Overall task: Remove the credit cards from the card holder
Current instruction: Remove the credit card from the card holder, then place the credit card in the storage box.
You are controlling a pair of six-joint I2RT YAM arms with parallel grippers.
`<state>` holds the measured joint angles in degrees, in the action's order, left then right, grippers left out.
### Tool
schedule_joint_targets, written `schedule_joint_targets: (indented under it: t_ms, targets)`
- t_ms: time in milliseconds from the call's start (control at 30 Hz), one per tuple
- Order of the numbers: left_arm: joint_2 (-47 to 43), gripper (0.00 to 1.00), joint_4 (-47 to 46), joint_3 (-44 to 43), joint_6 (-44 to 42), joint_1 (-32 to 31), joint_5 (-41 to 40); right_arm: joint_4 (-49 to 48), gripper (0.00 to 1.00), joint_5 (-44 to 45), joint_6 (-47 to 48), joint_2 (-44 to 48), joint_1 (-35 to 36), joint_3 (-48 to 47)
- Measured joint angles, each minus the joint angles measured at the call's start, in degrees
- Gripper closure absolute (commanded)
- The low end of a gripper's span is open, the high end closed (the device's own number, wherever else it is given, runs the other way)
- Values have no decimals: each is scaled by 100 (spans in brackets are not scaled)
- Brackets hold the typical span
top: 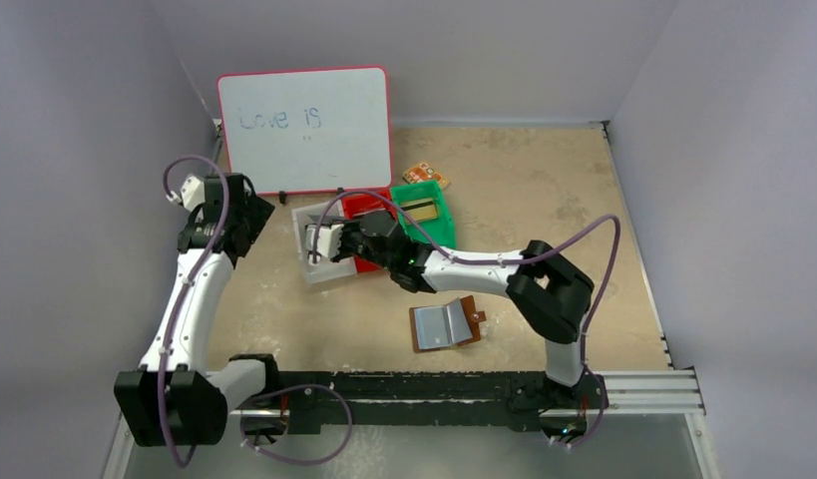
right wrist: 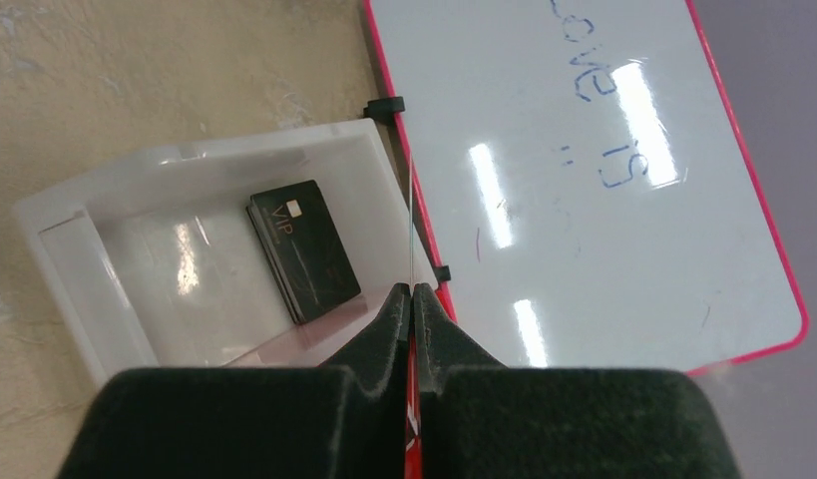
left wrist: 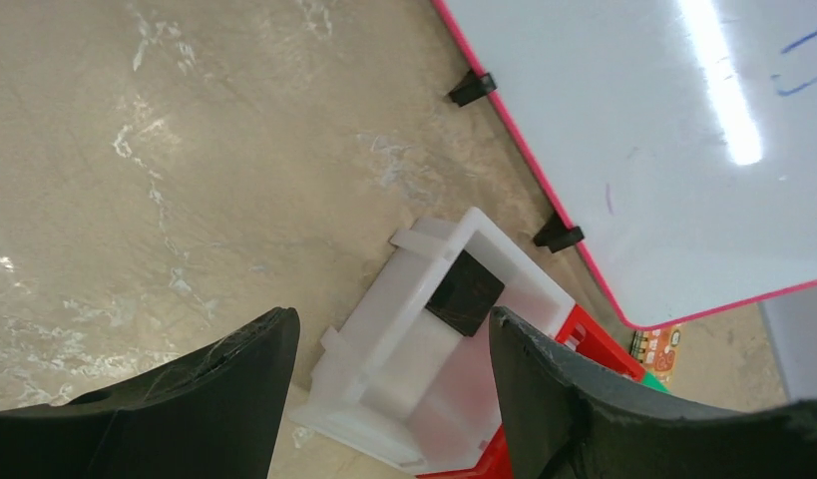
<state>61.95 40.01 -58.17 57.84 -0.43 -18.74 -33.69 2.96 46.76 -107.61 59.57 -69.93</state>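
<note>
- Overhead view of a tan table [top: 544, 200] with two robot arms mounted at its near edge; a whiteboard [top: 304, 130] with a pink frame stands at the back, with "Love is" written on it
- The card holder [top: 444, 325], a brown wallet, lies unfolded on the table near the front, its pale pockets facing up and its snap tab pointing right; it is well apart from both end effectors
- Three bins sit side by side in front of the whiteboard: a white bin [top: 319, 274], a red bin [top: 362, 205] and a green bin [top: 434, 228]; an orange packet [top: 424, 173] lies just behind the green one
- A black card [right wrist: 304, 251] marked VIP rests flat inside the white bin; it seems to top a small stack
- The right end effector [right wrist: 412, 291] hangs over the white bin's rim, clenched on a thin card [right wrist: 411, 220] seen only edge-on, pointing toward the whiteboard
- The left end effector [left wrist: 389, 324] is released, its fingers [left wrist: 234, 389] spread wide with nothing between them; it hovers above the table beside the white bin
</note>
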Motion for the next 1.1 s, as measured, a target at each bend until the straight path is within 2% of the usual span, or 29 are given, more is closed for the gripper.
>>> schedule_joint_targets:
  t_ms: [133, 367, 633, 1100]
  targets:
    - [426, 31, -407, 358, 7, 446, 706, 225, 100, -111, 76, -396, 0, -531]
    - [793, 31, -1099, 1036, 144, 667, 1475, 520, 100, -120, 223, -955, 0, -1169]
    - [796, 32, -1473, 1314, 216, 785, 1565, 844, 100, 66, 260, -1497, 0, -1554]
    - [584, 32, -1561, 1497, 562, 828, 1399, 1290, 100, 671, 522, -2258, 0, -2343]
